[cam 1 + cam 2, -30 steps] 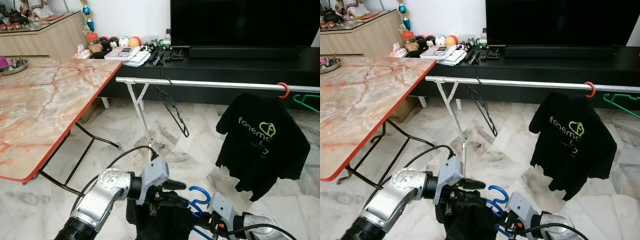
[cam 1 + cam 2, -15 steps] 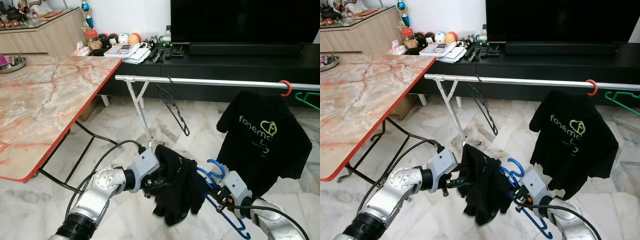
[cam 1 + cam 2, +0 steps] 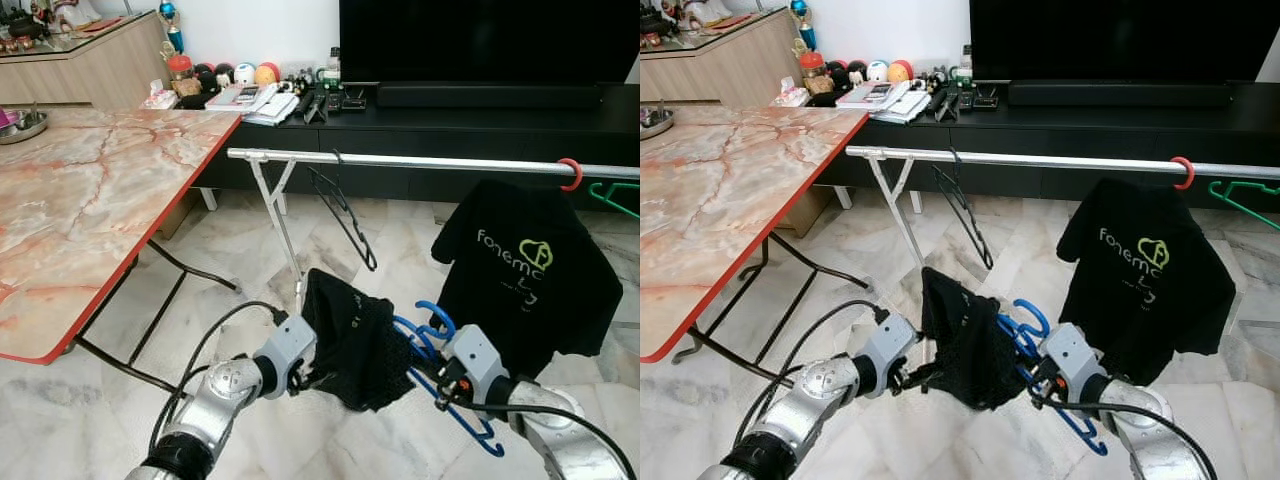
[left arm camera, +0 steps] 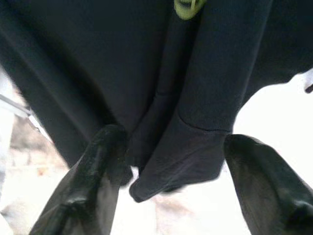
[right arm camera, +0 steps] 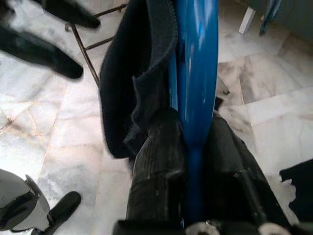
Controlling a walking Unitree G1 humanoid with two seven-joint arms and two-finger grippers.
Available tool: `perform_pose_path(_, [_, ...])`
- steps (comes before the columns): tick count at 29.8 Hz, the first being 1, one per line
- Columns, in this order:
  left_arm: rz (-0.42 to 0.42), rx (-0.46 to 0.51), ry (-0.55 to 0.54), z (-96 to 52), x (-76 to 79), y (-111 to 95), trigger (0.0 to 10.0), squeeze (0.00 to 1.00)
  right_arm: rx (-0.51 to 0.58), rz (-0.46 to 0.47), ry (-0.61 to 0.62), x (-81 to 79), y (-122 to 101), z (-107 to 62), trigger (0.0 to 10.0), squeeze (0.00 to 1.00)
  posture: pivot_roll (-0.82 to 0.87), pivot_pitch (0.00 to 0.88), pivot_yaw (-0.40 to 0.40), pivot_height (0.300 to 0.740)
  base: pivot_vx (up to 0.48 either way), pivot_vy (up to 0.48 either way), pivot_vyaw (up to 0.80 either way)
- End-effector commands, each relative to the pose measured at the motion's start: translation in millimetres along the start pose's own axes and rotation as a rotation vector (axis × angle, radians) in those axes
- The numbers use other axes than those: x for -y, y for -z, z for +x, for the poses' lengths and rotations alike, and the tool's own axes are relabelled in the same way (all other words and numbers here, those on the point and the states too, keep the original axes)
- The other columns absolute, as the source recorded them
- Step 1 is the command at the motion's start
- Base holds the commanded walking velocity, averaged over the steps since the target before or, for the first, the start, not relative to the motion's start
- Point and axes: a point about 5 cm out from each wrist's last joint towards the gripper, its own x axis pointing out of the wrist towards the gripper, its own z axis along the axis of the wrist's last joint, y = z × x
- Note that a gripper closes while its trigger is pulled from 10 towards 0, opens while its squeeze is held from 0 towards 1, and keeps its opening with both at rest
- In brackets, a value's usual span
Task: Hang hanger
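Left eye view, lower centre: the right gripper (image 3: pixel 437 375) is clamped on the blue hanger (image 3: pixel 440 372) draped with a black garment (image 3: pixel 355 340) — below the silver rail (image 3: pixel 400 161). Left gripper (image 3: pixel 305 378), fingers apart, is just short of the cloth.

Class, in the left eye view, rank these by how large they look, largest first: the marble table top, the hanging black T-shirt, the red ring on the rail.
1. Marble table top
2. Black T-shirt
3. Red ring

The table lies nearer the camera, which may enlarge it.
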Motion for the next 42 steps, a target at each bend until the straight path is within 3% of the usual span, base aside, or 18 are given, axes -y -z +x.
perform_pose_path(1, [-0.005, -0.015, -0.027, 0.3, -4.2, 3.1, 10.0, 1.0, 0.067, -0.018, -0.018, -4.9, -18.3, -0.6, 0.0, 0.0, 0.0, 0.124, 0.054, 0.74, 0.0, 0.0, 0.0])
perform_pose_path(17, [-0.054, -0.018, -0.053, 10.6, -1.4, 2.8, 10.0, 1.0, 0.078, -0.039, -0.063, -22.4, -38.3, -6.4, 0.0, 0.0, -0.03, 0.122, 0.05, 0.74, 0.0, 0.0, 0.0])
perform_pose_path(30, [-0.054, 0.0, 0.102, 10.7, 11.2, 6.1, 10.0, 1.0, 0.068, -0.037, -0.083, -26.5, -42.3, -6.8, 0.0, 0.0, -0.03, 0.11, 0.05, 0.74, 0.0, 0.0, 0.0])
perform_pose_path(42, [-0.105, -0.001, -0.024, 13.3, 8.3, 8.7, 10.0, 1.0, 0.068, -0.049, -0.1, -26.6, -46.1, -6.2, 0.0, 0.0, -0.04, 0.09, 0.044, 0.74, 0.0, 0.0, 0.0])
